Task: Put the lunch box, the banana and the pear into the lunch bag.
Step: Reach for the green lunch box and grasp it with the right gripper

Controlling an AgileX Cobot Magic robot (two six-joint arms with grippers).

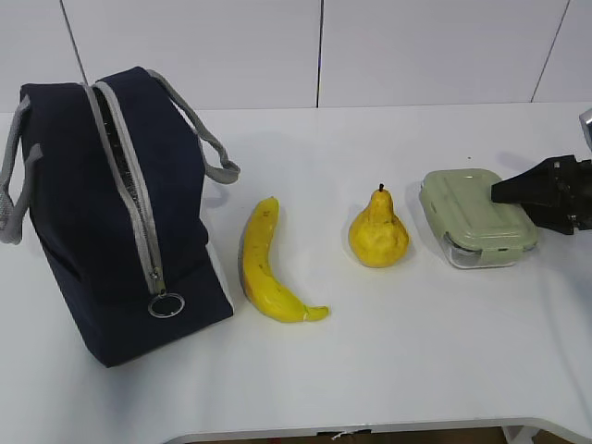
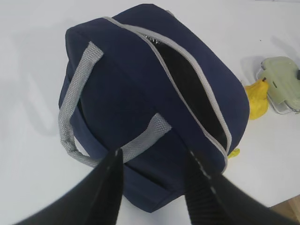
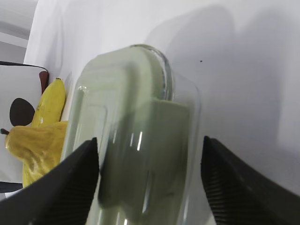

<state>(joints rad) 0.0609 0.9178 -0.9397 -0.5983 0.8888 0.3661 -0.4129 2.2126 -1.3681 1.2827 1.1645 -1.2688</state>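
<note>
The navy lunch bag [image 1: 92,213] stands at the left of the white table, its grey zipper undone and the top slit agape [image 2: 187,79]. To its right lie the banana [image 1: 264,264], then the upright pear [image 1: 377,231], then the lunch box [image 1: 476,217] with its sage-green lid. My right gripper [image 1: 504,191] reaches in from the right edge. In the right wrist view it [image 3: 149,140] is open and straddles the lunch box [image 3: 140,117], with a gap on the right side. My left gripper [image 2: 154,154] hangs part open beside the lunch bag [image 2: 131,84], holding nothing.
Grey webbing handles [image 2: 70,112] droop on both sides of the bag. The zipper's ring pull [image 1: 166,304] hangs at its front end. The table's front edge [image 1: 370,430] runs along the bottom, and a white panelled wall stands behind.
</note>
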